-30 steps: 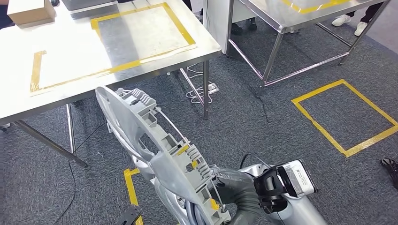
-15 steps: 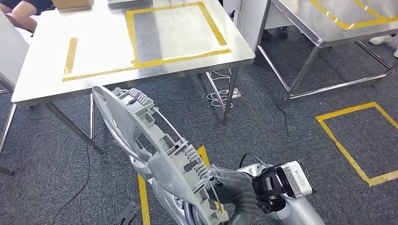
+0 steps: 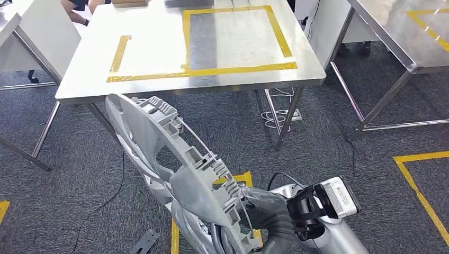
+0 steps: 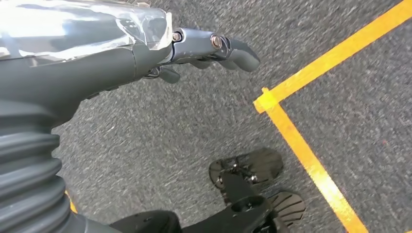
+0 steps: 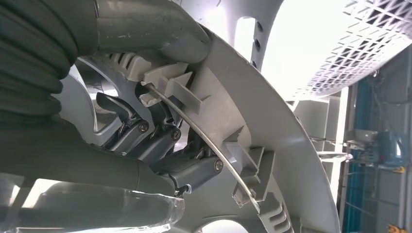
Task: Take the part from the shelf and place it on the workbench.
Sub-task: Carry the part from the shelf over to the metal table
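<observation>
Low in the head view, the right hand (image 3: 249, 214) grips the part (image 3: 174, 169), a large grey ribbed plastic wheel-cover-like piece, and carries it tilted on edge above the carpet; the right wrist view shows dark fingers (image 5: 145, 136) hooked through an opening near the rim, so the grasp looks secure. The left hand (image 4: 194, 51) hangs over the carpet near a yellow floor tape line (image 4: 311, 160), holding nothing, its fingers loosely extended. Judging by this, the pick from the shelf is done and the carry is under way. The workbench (image 3: 159, 84), a steel table marked with a yellow tape rectangle (image 3: 238, 69), stands just ahead, the part's top edge near its front edge but not over it. Closing in, lifting the part over the surface and setting it down remain.
</observation>
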Robot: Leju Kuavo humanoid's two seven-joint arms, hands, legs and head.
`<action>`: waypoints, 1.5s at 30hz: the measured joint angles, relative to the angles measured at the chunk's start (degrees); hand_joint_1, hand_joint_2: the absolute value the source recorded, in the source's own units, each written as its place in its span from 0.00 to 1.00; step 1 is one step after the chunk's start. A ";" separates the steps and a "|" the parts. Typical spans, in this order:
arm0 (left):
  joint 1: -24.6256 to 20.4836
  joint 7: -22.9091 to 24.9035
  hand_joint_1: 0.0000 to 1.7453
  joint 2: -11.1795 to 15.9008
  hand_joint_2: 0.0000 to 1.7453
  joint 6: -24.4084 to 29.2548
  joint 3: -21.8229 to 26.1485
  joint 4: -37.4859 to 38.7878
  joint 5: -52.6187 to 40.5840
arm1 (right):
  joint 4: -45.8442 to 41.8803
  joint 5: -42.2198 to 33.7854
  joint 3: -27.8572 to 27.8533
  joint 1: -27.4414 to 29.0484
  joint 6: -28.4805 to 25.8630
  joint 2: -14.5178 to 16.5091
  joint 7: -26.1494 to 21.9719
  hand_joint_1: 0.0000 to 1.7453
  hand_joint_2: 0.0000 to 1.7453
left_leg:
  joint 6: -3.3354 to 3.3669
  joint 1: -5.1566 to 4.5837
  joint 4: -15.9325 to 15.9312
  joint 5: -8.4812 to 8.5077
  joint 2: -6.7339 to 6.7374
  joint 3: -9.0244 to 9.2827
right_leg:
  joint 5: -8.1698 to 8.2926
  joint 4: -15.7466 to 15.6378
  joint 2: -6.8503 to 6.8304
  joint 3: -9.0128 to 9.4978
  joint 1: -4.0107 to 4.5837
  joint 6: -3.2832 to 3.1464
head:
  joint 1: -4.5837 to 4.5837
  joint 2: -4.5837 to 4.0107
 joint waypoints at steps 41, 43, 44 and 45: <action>-0.11 -1.53 0.00 0.12 1.00 -0.66 2.42 0.02 -1.93 | -2.33 -7.81 -0.60 -1.06 1.69 2.98 -1.04 1.00 1.00 | 1.42 -0.34 1.92 0.68 6.43 -1.08 | -2.29 -0.25 -1.85 2.78 0.91 -1.27 | -0.15 0.00; -0.19 -1.48 0.00 0.48 1.00 -0.69 2.45 0.02 -1.94 | -2.39 -7.81 -0.54 -1.01 1.78 3.20 -1.04 1.00 1.00 | 2.43 -0.99 -0.69 0.19 6.74 0.26 | -2.23 -0.30 -1.93 3.08 0.88 -0.55 | -0.13 0.00; -0.20 -1.45 0.00 0.54 1.00 -0.71 2.45 0.02 -1.94 | -2.42 -7.81 -0.52 -0.97 1.81 3.27 -1.04 1.00 1.00 | 2.73 -1.10 -1.38 0.03 6.65 0.76 | -2.00 -0.22 -1.98 3.33 0.81 -0.10 | -0.14 0.00; -0.14 -1.43 0.00 0.63 1.00 -0.72 2.46 0.02 -1.94 | -2.45 -7.80 -0.51 -0.94 1.85 3.34 -1.03 1.00 1.00 | 2.95 -0.98 -2.05 0.03 6.54 1.57 | -1.90 0.07 -2.02 3.43 0.83 0.20 | -0.13 0.00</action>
